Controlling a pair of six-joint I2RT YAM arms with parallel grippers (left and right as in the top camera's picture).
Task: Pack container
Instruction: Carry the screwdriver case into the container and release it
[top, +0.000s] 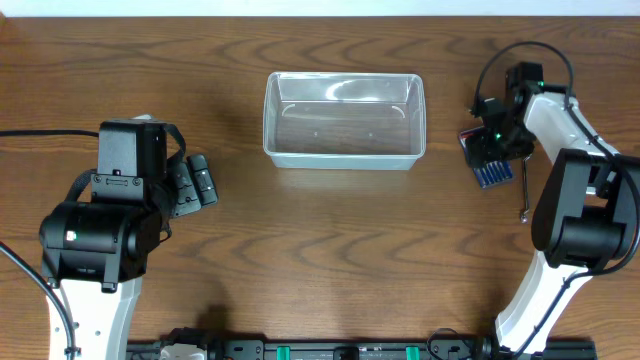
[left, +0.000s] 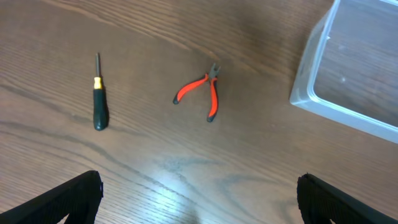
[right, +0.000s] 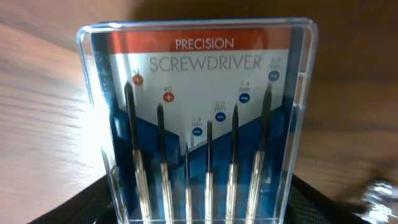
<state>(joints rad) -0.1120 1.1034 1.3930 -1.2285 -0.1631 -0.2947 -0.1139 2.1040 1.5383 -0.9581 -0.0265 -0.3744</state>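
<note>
While the container (top: 345, 158) stands upright on the table (top: 330, 250), it lies near the right gripper (top: 490, 150), off to that gripper's left, and ahead-right of the left gripper (top: 197, 185); the right gripper is clamped on a precision screwdriver case (right: 199, 124), fingers at its lower sides. The left gripper hangs with fingers spread wide; ahead of it lie red-handled pliers (left: 202, 93) and, left of them, a black-handled screwdriver (left: 99, 102), apart.

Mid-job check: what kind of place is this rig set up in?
Probably a robot lab bench, not a home: a wood-grain table with a left arm and right arm at it, plus staged items: a clear container, red pliers, a screwdriver and a precision screwdriver set.
</note>
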